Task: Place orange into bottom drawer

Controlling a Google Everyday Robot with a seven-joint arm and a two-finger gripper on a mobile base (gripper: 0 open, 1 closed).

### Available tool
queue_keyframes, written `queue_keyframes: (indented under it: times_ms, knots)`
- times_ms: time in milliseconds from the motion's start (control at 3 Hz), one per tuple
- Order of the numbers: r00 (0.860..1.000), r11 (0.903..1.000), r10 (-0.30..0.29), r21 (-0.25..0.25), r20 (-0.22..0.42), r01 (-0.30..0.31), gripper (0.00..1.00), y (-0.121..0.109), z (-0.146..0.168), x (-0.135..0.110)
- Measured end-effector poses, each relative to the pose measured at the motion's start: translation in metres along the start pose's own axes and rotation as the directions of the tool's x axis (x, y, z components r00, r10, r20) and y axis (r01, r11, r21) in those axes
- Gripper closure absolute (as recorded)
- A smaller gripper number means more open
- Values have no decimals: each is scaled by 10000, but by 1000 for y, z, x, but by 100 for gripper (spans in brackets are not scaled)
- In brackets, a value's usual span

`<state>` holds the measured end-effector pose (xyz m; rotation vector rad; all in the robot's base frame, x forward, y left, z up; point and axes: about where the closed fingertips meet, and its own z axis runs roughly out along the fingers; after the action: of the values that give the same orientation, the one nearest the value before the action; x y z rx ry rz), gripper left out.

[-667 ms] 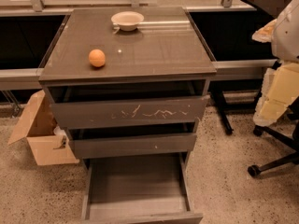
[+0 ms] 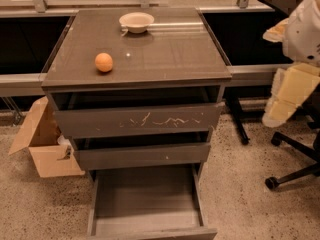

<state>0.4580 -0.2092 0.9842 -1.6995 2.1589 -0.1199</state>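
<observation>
Orange (image 2: 104, 62), small, smooth and round, sitting on glossy grey-brown tabletop (image 2: 175, 49), well left of cream-coloured hand (image 2: 275, 113) hanging off right, grip open and empty; open grey bottom drawer (image 2: 145, 196) directly below.

The bottom drawer (image 2: 145, 204) has its front cut off by the lower picture edge. The pincer (image 2: 274, 115) hangs past the desk's (image 2: 170, 49) right edge, its arm cut off by the right picture edge.

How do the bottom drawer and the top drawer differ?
The bottom drawer is pulled far out, showing a plain floor; the top drawer is only slightly open. The top drawer's front has white scratches; the bottom drawer shows none. Both are grey-brown. The pincer hangs far right, away from both.
</observation>
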Motion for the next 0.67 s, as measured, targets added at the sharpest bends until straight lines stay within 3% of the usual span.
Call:
queue_keyframes:
  times_ms: [333,667]
  knots:
    - [9974,10000,62,72,724,-67,0,-23,19,-10]
    - [9841,9995,217,195,1763,-255,0,-43,41,-39]
